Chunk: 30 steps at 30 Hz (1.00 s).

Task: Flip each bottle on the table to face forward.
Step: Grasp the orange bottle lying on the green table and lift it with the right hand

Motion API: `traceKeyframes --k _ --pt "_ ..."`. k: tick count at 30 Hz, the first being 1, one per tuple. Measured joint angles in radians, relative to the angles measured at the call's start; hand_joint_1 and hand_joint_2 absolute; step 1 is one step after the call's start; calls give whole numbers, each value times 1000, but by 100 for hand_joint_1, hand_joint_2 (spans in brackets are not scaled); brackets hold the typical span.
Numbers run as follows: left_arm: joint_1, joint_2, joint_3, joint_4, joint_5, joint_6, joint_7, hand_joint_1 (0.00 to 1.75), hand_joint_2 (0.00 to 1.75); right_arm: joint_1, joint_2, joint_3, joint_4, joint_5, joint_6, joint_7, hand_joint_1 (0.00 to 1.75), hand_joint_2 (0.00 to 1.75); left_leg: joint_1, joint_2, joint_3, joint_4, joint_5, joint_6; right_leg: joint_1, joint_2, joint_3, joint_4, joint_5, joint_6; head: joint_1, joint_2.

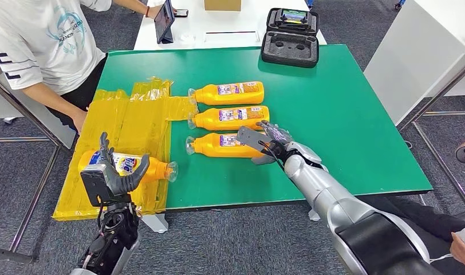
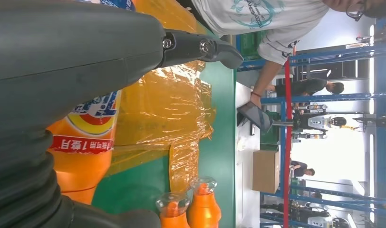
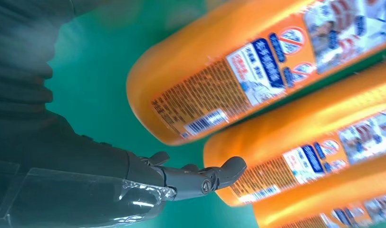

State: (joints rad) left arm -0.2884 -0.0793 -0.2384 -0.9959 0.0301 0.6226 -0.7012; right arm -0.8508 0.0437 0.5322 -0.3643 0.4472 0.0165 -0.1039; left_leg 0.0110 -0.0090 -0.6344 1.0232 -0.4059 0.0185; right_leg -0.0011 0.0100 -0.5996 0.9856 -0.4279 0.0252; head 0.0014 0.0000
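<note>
On the green table (image 1: 345, 114) you have four orange bottles, all lying on their sides. Three of them sit in a stack of parallel rows near the middle of the head view, caps pointing toward the left of the frame: the far bottle (image 1: 230, 93), the middle bottle (image 1: 233, 117) and the near bottle (image 1: 221, 145), each showing its back label with small print. The fourth bottle (image 1: 127, 166) lies apart at the lower left of the head view, on the yellow plastic sheet (image 1: 133, 120) taped over the table's left end, with its front label up and its cap pointing toward the right of the frame.

Your left hand (image 1: 113, 175) is over that fourth bottle, fingers spread open above its body; they do not grip it. In the left wrist view the bottle's front label (image 2: 86, 128) shows just past the grey thumb.

Your right hand (image 1: 264, 142) sits at the base end of the near bottle, fingers apart and holding nothing; the right wrist view shows the fingers (image 3: 200, 175) extended just beside the bottle bases, with green table between.

A person in a white shirt (image 1: 41, 40) stands at the upper left, and a black open case (image 1: 291, 37) rests at the table's far edge.
</note>
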Motion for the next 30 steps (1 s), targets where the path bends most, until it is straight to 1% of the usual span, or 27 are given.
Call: traceKeyframes --k 8,15,26,30 --pt "4 0 0 0 0 -2 0 0 175 0 -10 10 11 5 29 8 0 175 0 0 0 0 0 0 0 0 0 0 0 0 0 0" --pt "4 0 0 3 0 -6 0 0 175 0 -15 21 17 20 79 17 0 175 0 0 0 0 0 0 0 0 0 0 0 0 0 0" --pt "4 0 -1 10 3 2 0 0 175 -7 -17 37 19 29 81 9 0 175 0 0 0 0 0 0 0 0 0 0 0 0 0 0" --pt "4 0 -1 14 5 4 0 0 175 -10 -17 38 20 13 96 -5 0 175 0 0 0 0 0 0 0 0 0 0 0 0 0 0"
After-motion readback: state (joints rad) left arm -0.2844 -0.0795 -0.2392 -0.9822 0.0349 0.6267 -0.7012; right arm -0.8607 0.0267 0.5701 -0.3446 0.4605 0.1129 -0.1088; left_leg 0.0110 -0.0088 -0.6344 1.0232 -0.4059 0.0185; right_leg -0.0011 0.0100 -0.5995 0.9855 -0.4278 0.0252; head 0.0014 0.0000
